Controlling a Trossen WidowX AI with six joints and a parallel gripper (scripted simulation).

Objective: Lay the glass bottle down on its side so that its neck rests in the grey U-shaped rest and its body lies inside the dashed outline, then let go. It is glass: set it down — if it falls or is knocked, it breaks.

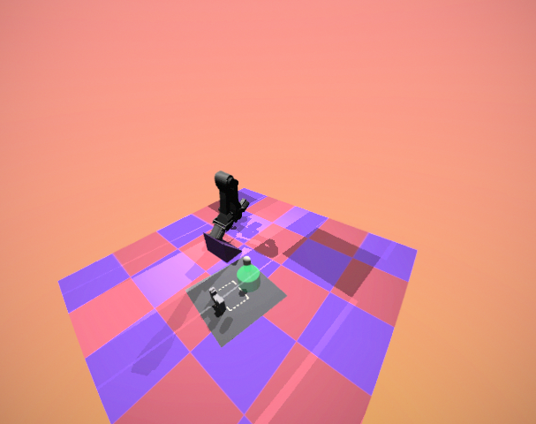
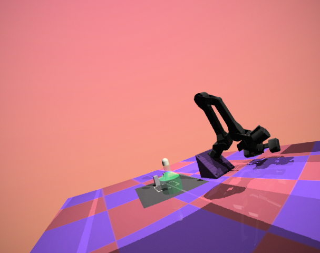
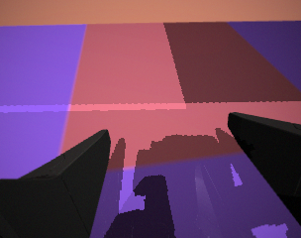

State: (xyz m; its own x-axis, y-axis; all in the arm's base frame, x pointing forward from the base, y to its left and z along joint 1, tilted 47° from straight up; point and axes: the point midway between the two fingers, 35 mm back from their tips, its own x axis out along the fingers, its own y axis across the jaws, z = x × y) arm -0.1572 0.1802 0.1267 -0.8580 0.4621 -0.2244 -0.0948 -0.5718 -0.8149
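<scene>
Glass bottle upright, claw away from it

On the dark mat, the grey rest (image 1: 219, 303) (image 2: 156, 181) comes first, then the bottle (image 1: 248, 275) (image 2: 171, 182), likely slick, stiff and breakable; its slim neck looks the safer hold. At right in the exterior view, the claw (image 2: 269, 146) (image 3: 168, 127) gapes wide, gripping nothing.

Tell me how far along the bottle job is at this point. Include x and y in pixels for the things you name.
Nothing looks done: the glass bottle (image 1: 248, 275) (image 2: 171, 183) stands upright on the grey mat (image 1: 263, 303) (image 2: 146, 200), its neck clear of the U-shaped rest (image 1: 218, 303) (image 2: 156, 180). Nothing is in hand; the jaws stand wide apart, away from it. Left: grasp, tilt, lay its body inside the dashed outline (image 1: 238, 304) (image 2: 157, 191), release.
</scene>
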